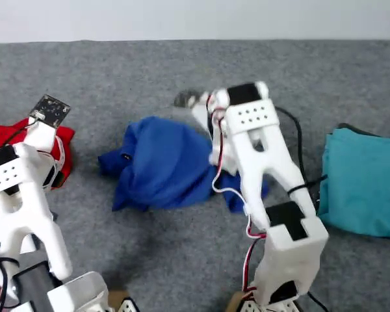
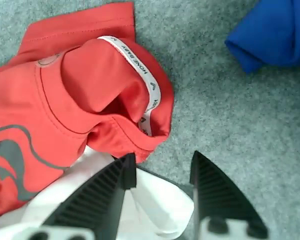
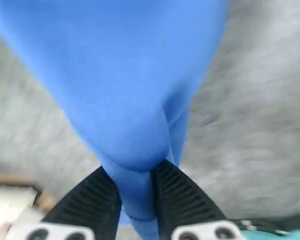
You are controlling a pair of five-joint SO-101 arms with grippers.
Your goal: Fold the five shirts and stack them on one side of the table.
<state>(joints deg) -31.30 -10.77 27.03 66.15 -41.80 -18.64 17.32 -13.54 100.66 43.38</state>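
A crumpled blue shirt (image 1: 162,166) lies mid-table. My right gripper (image 3: 135,172) is shut on a fold of this blue shirt (image 3: 130,85), which hangs bunched from its black fingers above the grey table; the right arm (image 1: 260,149) stands over the shirt's right edge. A red shirt (image 2: 65,90) with a white neck label lies crumpled at the far left (image 1: 64,140). My left gripper (image 2: 163,165) hovers open just beside its collar. White fabric (image 2: 160,205) shows under the red shirt and between the fingers' bases. A folded teal shirt (image 1: 364,185) rests at the right edge.
Grey felt (image 1: 117,71) covers the table, with bare room along the back and in front of the blue shirt. The left arm (image 1: 26,195) stands at the front left. A corner of the blue shirt (image 2: 275,35) shows in the left wrist view.
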